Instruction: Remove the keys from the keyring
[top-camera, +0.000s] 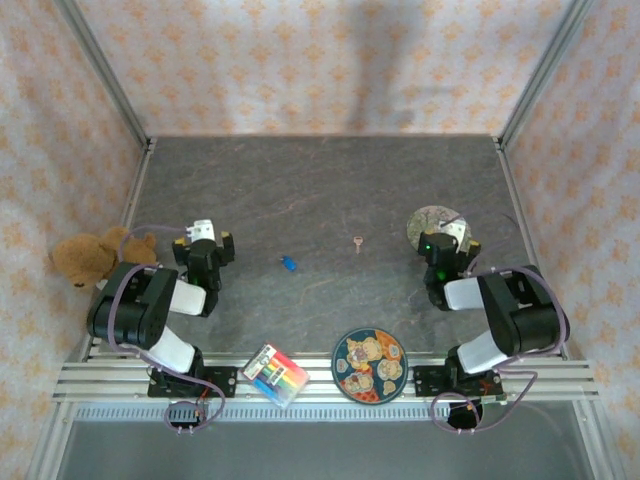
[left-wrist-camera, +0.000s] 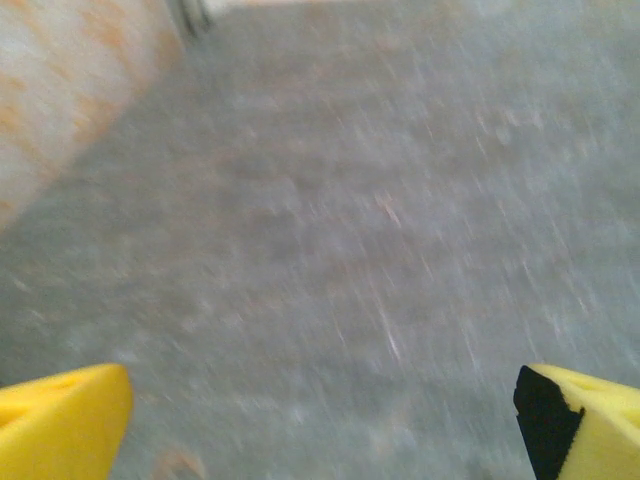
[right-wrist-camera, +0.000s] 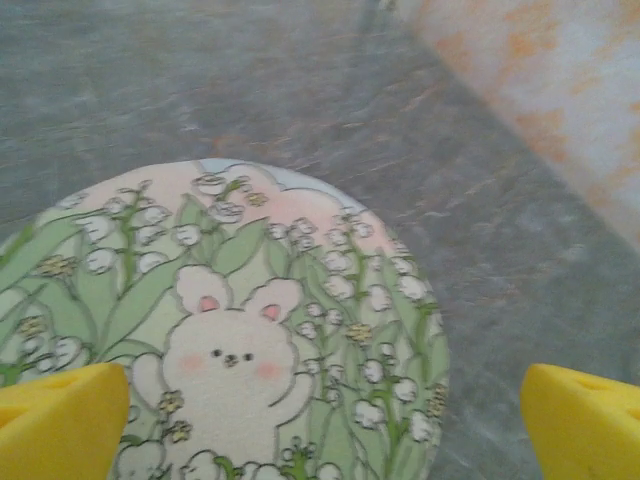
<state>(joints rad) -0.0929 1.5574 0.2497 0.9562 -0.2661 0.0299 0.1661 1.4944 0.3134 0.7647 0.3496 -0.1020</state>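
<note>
Right pincer (right-wrist-camera: 320, 420) gapes, well apart from key (top-camera: 357, 243), apparently separate from keyring (top-camera: 289, 264).

a brown teddy bear (top-camera: 95, 255) sits far left; a rainbow-striped box (top-camera: 276, 374) and cartoon plate (top-camera: 369, 365) lie at the near edge.

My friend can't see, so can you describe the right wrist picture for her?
A round plate with a white bunny among little white flowers lies on the grey table. The open right end effector hangs above, yellow fingertips in the bottom corners.
</note>
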